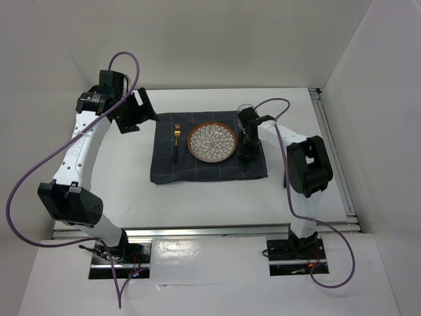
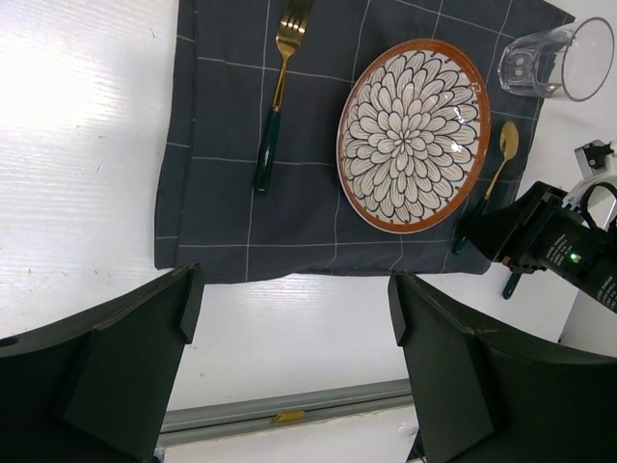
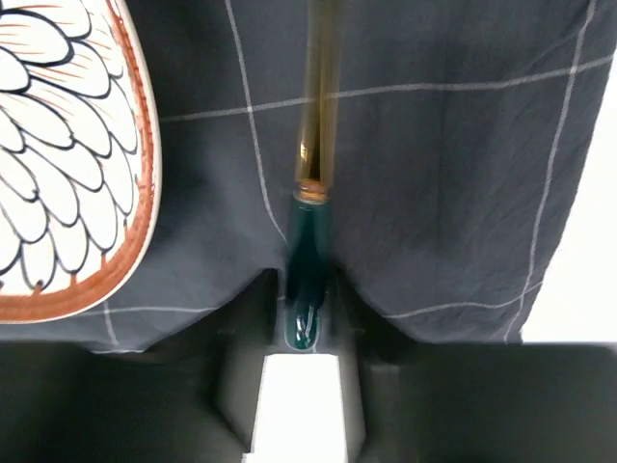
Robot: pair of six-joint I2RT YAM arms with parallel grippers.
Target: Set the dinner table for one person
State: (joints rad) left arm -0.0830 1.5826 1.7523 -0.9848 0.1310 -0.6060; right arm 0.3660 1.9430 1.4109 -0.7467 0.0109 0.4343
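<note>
The white worktop, metal rail along its near edge, carries all items observed. The left end effector hangs above bare worktop just off the left edge of the cloth, its fingers spread wide apart and holding nothing. A dark grey checked cloth lies flat at the centre of the worktop. On its left part lies a fork, gold tines toward the far side, dark green handle toward the arms. Just right of the fork, not touching it, sits a round plate with a white petal pattern and an orange-brown rim. Right of the plate a spoon lies on the cloth, gold bowl toward the far side. The right end effector is low over the cloth's near right part, clamped on the end of the spoon's green handle. A clear glass stands at the cloth's far right corner.
</note>
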